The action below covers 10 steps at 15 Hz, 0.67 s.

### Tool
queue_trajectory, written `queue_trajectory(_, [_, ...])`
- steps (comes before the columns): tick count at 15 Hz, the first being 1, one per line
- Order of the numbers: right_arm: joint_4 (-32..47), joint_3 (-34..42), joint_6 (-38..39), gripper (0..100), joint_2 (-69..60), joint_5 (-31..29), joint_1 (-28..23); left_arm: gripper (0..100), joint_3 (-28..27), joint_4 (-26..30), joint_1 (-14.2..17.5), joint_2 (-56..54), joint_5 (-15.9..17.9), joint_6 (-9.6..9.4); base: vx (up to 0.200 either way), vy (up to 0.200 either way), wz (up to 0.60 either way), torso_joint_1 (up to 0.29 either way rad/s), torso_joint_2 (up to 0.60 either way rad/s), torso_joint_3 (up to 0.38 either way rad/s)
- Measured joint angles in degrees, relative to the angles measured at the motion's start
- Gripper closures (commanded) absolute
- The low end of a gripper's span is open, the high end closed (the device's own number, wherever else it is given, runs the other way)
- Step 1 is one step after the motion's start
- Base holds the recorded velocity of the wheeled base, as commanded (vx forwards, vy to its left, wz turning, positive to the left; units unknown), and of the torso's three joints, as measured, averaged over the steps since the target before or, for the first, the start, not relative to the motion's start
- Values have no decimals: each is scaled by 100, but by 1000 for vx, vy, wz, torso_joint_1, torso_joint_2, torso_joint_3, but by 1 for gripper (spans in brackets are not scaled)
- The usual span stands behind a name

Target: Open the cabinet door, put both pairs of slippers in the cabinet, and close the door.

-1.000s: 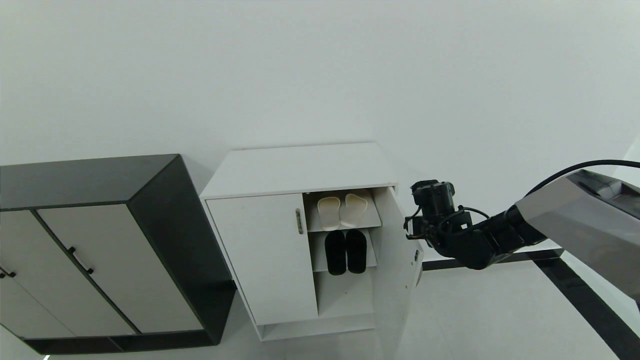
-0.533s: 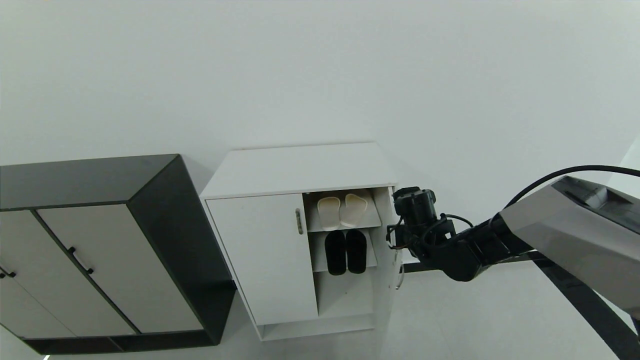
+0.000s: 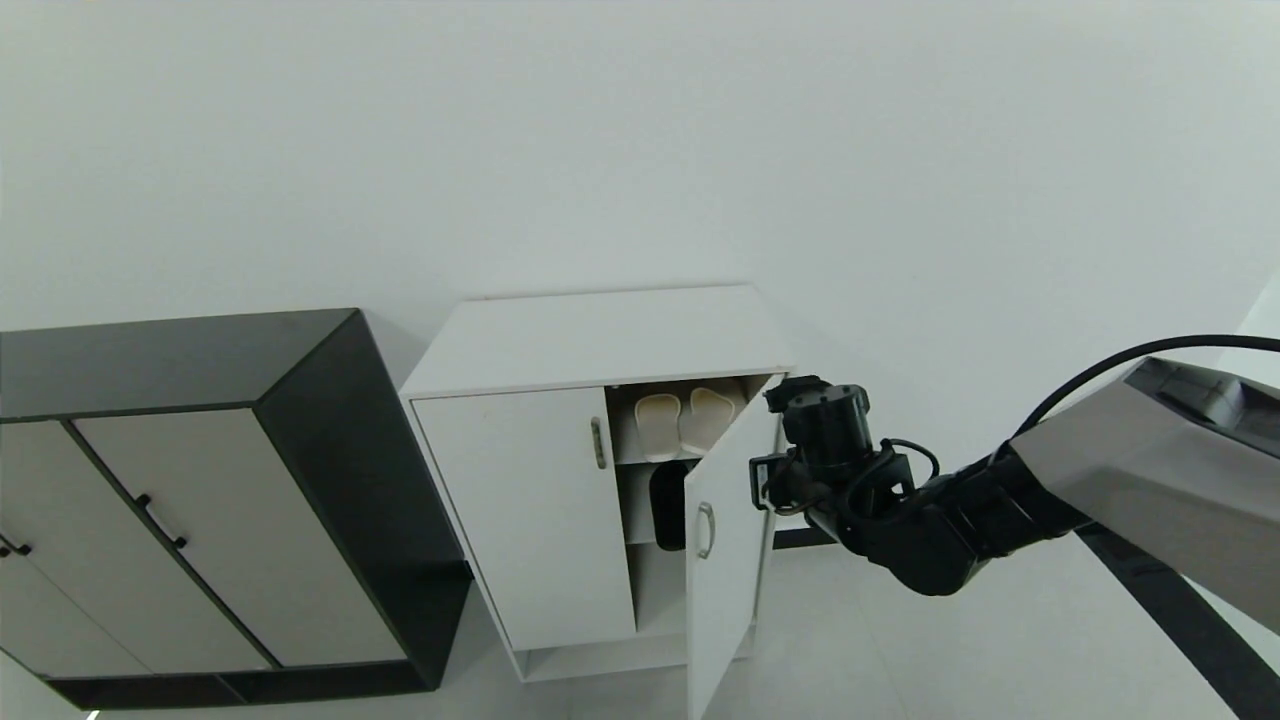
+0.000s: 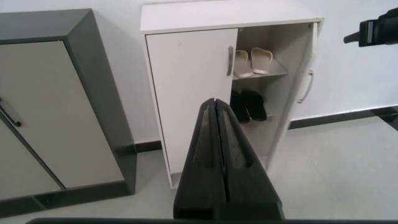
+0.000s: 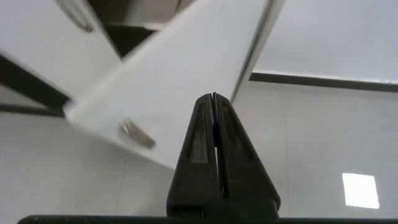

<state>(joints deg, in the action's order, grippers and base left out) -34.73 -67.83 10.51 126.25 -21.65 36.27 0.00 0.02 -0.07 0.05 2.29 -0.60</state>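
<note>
The right claw [image 5: 213, 99], pinched closed and empty, has swung the cabinet door [image 3: 725, 560] from wide open to half shut. The beige slippers [image 3: 683, 420] and black slippers [image 3: 668, 505] sit shelved inside, so only closing remains.

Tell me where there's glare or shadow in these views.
Right wrist view: a bright rectangular reflection on the floor, beyond the right gripper. Head view: the cabinet interior looks dim around the black slippers, brighter at the white slippers. Left wrist view: even light, no glare.
</note>
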Motion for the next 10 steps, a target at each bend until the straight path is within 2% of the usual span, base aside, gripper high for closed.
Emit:
queue_trajectory(1, [-183,140,-63,100,-15,33,6,100,0,0,0,2,-2,2,0,0,0,0,0,0])
queue_trajectory(4, [-375,347,-165,100,-26,50,55,100,0,0,0,2,-2,2,0,0,600,2,4,1])
queue_trajectory(7, [-731,455,-171,100,-26,90,67,100,0,2,5,0,0,0,0,0,0,0,0,0])
queue_trajectory(10, [-1757,979,-211,100,5,753,50,100,-2,-7,10,0,5,-11,0,0,0,0,0,0])
